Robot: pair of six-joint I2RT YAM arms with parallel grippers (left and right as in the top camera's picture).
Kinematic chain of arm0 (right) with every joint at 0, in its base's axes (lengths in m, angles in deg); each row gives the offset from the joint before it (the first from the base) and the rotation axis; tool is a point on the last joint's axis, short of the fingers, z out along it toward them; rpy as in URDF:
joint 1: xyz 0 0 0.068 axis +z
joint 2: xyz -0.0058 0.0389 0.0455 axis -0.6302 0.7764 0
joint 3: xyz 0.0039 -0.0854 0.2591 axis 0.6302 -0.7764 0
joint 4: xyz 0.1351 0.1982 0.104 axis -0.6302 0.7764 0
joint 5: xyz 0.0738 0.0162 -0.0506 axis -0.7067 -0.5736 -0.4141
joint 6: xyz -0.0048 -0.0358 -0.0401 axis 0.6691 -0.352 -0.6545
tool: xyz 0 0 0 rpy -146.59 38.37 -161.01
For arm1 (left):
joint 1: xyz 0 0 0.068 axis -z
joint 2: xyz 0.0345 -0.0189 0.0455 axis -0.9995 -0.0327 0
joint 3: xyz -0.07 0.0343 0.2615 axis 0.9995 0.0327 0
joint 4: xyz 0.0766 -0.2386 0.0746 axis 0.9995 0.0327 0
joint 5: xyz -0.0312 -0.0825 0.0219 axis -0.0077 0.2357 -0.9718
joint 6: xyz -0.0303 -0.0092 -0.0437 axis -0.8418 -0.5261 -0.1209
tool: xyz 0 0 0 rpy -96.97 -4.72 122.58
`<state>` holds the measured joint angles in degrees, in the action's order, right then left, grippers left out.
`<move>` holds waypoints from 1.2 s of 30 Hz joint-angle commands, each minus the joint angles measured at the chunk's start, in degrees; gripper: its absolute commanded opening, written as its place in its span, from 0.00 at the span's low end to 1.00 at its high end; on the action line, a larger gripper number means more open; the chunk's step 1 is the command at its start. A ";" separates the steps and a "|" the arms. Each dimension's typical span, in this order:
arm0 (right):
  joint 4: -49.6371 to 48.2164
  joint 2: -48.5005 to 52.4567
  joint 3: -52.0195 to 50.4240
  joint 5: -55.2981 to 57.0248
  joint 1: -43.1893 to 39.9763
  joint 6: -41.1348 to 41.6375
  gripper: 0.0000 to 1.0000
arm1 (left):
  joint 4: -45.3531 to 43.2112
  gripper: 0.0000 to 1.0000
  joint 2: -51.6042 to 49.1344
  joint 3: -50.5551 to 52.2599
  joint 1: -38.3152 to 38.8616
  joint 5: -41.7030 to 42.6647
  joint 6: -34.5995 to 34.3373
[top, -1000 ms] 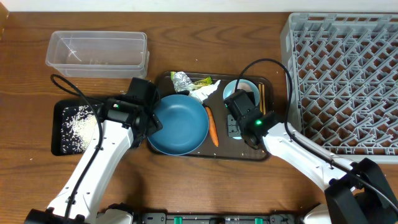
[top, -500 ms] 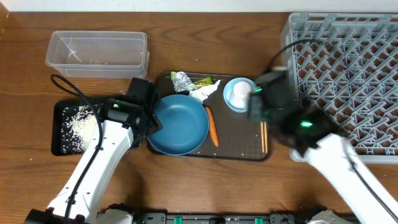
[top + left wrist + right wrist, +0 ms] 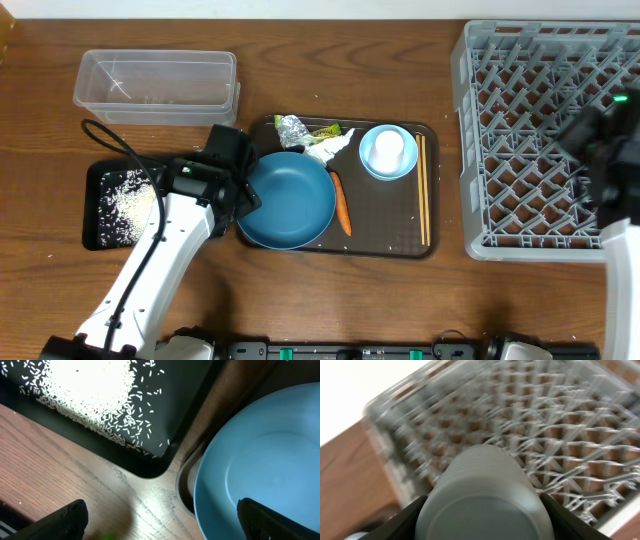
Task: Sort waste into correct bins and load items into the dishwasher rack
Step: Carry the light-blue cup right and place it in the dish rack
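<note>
Right gripper (image 3: 482, 510) is clamped on the pale-blue cup (image 3: 480, 485), one black finger on each side of it, base towards the camera. The cup is in the air above the grey dishwasher rack (image 3: 555, 425), whose lattice shows blurred behind it; overhead, the arm sits over the rack's right side.

The step in hand appears to be loading the cup. The next move likely calls for lowering it among the pegs, keeping it level so it seats between them, then opening the jaws.

Left gripper (image 3: 162, 512) has its jaws wide apart and holds nothing. It hangs low at the left rim of the large dark-blue bowl (image 3: 290, 200), beside the black tray (image 3: 95, 238) of white rice (image 3: 128, 200).

A second ago the right gripper was down on the brown serving tray (image 3: 390, 238), at the small pale-blue bowl (image 3: 372, 165). It has since crossed to the rack, leaving that bowl and the chopsticks (image 3: 424, 190) uncovered. The left arm has not moved.
</note>
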<state>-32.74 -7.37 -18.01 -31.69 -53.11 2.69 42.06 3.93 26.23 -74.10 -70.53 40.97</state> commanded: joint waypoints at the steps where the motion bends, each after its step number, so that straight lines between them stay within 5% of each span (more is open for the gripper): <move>1: -1.53 3.30 0.79 -1.84 -7.76 -1.51 0.61 | 0.28 0.98 0.70 -1.09 -0.24 -1.14 -0.50; 14: -7.06 17.14 0.81 -2.67 -21.27 -5.49 0.69 | 0.28 0.98 0.70 -1.09 -0.24 -1.14 -0.50; 21: -7.50 19.21 1.01 -5.79 -21.14 -6.97 0.87 | 0.28 0.98 0.70 -1.09 -0.24 -1.14 -0.50; 28: -1.33 17.44 6.34 -10.03 -19.28 -6.43 0.88 | 0.28 0.98 0.70 -1.09 -0.24 -1.14 -0.50; 36: 0.09 13.11 14.03 -28.44 -8.81 -0.59 0.89 | 0.28 0.98 0.70 -1.09 -0.24 -1.14 -0.50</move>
<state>-32.34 8.60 -6.40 -50.60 -66.37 -1.38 42.10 3.93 26.21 -74.10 -70.53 40.97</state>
